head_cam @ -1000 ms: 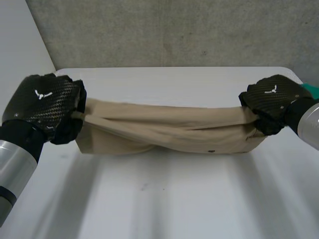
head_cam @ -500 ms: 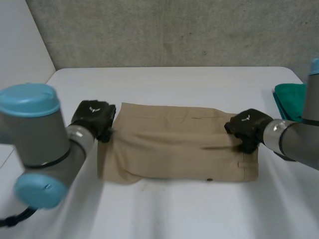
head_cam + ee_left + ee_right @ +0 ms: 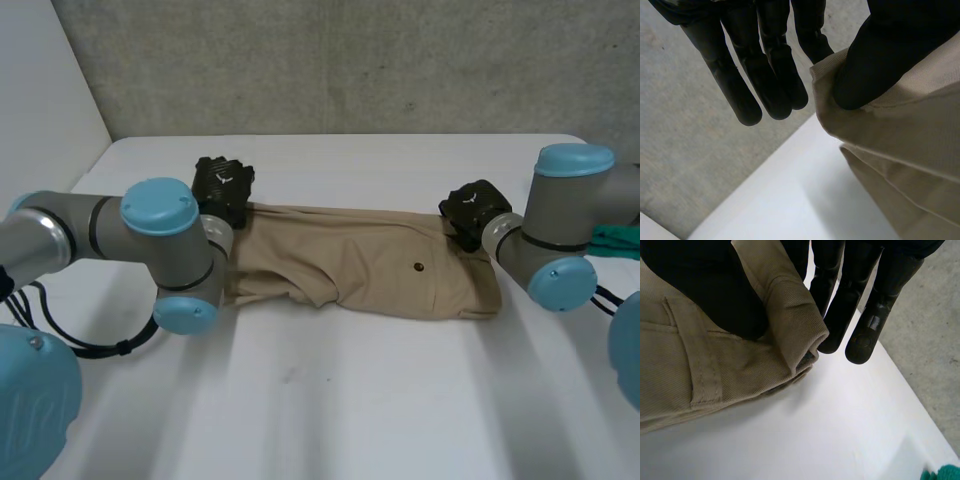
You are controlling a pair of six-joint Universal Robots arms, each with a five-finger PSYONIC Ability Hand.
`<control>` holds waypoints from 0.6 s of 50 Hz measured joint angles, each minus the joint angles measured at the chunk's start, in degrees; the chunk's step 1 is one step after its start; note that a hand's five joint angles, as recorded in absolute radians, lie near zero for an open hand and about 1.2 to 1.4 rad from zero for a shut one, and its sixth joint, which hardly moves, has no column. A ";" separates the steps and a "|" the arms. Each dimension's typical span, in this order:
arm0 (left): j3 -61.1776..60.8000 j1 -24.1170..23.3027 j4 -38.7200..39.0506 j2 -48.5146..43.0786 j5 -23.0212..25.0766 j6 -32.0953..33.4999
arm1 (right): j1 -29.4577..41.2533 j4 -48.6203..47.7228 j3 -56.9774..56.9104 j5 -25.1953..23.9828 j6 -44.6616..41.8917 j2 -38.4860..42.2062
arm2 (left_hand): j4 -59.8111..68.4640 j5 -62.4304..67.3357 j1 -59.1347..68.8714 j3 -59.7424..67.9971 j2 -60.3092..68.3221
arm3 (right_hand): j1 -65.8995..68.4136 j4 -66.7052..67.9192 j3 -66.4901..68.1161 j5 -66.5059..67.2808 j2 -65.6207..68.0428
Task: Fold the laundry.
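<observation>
The tan pants (image 3: 370, 272) are being laid out flat across the middle of the white surface (image 3: 330, 400), folded in layers into one long strip. A small dark button (image 3: 418, 267) is showing on top, toward the right end.

The left hand (image 3: 222, 185) is being held at the far left corner of the strip. The left arm (image 3: 160, 240) is bent in front of it and is covering part of that end. In the left wrist view the fingers (image 3: 765, 75) are being kept straight and a bit spread, clear of the fabric apart from one sitting behind the edge. The thumb (image 3: 880, 65) is being pressed on top of the corner. The corner is being pinched there between thumb and forefinger; the hand is nearly closed.

The right hand (image 3: 468, 208) is being held at the far right corner, at the waistband end. In the right wrist view the thumb (image 3: 705, 285) is being pressed down on the fabric, and a rolled bit of hem is being run up between it and the straight fingers (image 3: 860, 305). That looks like a pinch on the pants, though the actual contact is hidden behind the fold.

A green cloth (image 3: 618, 240) is lying at the surface's right edge, well apart from the pants.
</observation>
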 measured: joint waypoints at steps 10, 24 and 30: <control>3.56 0.01 6.90 -4.20 0.19 4.92 | 0.67 -6.56 -3.34 0.57 -2.65 3.88 | -5.19 -3.57 -3.22 -4.86 -5.06 | -2.69 -5.36 -5.63 -4.72 -4.56; -0.12 -1.07 6.77 0.50 -0.14 5.12 | 1.01 -8.99 -1.78 6.60 0.20 -3.06 | -55.31 -53.11 -50.73 -54.36 -55.02 | -44.26 -54.69 -56.27 -53.65 -54.00; -8.29 -0.94 5.12 11.42 -0.22 3.78 | 0.61 -6.05 3.79 6.95 4.32 -12.97 | -55.18 -52.89 -50.52 -54.29 -54.90 | -44.26 -54.69 -56.27 -53.65 -54.00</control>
